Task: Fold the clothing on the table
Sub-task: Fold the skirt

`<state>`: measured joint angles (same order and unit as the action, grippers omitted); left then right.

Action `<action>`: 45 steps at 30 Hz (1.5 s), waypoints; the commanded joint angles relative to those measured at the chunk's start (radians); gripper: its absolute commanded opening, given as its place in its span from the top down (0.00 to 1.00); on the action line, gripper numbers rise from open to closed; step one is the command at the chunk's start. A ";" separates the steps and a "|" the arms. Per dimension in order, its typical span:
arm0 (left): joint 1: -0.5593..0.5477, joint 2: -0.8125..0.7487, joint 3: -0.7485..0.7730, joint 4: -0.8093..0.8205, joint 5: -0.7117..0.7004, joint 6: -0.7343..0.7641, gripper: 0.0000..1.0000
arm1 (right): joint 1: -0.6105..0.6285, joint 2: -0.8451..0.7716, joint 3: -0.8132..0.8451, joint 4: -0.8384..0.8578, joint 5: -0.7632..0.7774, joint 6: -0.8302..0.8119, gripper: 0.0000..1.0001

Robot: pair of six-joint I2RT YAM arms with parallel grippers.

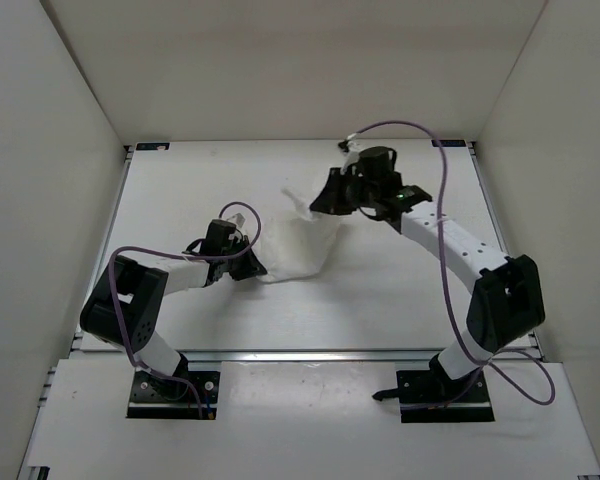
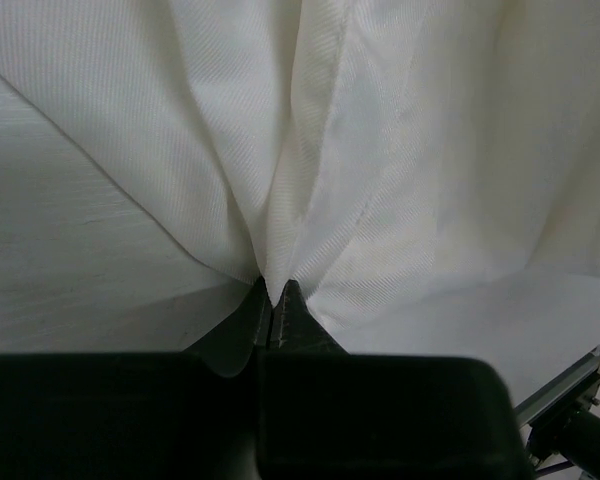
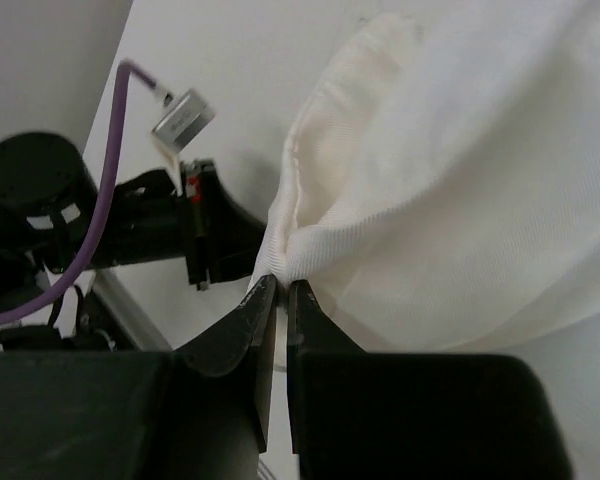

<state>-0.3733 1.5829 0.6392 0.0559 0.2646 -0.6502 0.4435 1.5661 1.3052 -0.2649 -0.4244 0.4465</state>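
The table lay white and walled, the clothing bunched near its middle — strung between the two arms rather than spread flat. The left gripper had the garment's near-left edge, jaws pinched tight on a gathered point from which the ribbed cloth fanned out. The right gripper took the far edge, jaws closed on a thick, hem-like roll that seemed raised off the surface. Two opposite holds — likely so the cloth could be drawn taut and carried over into a fold.
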 commanded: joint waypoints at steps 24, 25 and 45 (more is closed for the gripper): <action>0.063 -0.185 -0.102 -0.025 0.022 -0.057 0.51 | 0.285 0.226 0.089 0.133 -0.128 0.032 0.51; 0.074 -0.211 -0.099 -0.037 0.028 -0.049 0.49 | 0.276 0.185 0.080 0.133 -0.128 0.034 0.50; 0.166 -0.889 -0.158 -0.421 -0.033 -0.089 0.43 | 0.176 0.567 0.061 0.465 -0.401 0.231 1.00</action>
<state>-0.2165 0.7132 0.4580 -0.2882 0.2428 -0.7383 0.5835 2.0808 1.2774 0.1795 -0.8200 0.6491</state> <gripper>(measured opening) 0.576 0.001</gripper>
